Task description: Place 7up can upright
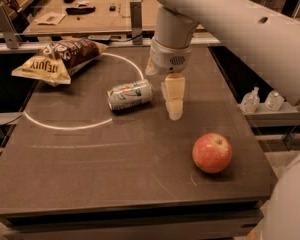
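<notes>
Approach step: empty gripper (175, 114), fully open, hovers just right of the toppled 7up can (130, 95); next needs a grasp.

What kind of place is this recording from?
Likely a robotics lab: dark test table marked with a white arc, cluttered workbench behind, and the claw hanging beside the lying 7up can.

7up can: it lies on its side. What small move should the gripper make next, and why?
Probably shift the gripper leftward in the picture, over the 7up can, to grasp it. The can lies on its side on the table; the gripper hangs beside its right end, apart from it.
</notes>
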Available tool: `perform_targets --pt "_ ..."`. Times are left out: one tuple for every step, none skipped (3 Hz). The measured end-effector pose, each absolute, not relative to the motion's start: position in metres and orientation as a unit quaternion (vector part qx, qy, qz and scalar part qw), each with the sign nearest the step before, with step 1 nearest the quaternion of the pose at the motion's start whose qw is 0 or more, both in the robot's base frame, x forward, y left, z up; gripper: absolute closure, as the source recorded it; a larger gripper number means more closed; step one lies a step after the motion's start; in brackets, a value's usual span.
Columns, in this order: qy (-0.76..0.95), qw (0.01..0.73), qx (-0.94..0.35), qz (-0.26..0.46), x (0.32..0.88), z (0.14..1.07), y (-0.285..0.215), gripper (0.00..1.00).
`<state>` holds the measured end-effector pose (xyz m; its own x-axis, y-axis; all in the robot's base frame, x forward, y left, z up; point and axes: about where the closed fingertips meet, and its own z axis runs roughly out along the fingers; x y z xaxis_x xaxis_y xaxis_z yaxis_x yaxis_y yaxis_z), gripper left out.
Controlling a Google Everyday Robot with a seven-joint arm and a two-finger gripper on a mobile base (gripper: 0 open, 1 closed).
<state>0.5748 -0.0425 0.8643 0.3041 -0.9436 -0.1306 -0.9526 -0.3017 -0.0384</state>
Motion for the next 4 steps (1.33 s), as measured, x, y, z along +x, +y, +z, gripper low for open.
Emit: perform_targets --pt "0.575 0.051 -0.816 0.037 0.569 0.853 -0.026 0.0" --pt "0.557 0.053 -0.828 0.021 0.572 0.861 0.002 0.0" --pt "0.557 0.055 -0.828 0.018 0.576 0.862 0.01 0.0" --pt "0.563 0.054 -0.825 0.014 0.587 0.858 0.016 0.0"
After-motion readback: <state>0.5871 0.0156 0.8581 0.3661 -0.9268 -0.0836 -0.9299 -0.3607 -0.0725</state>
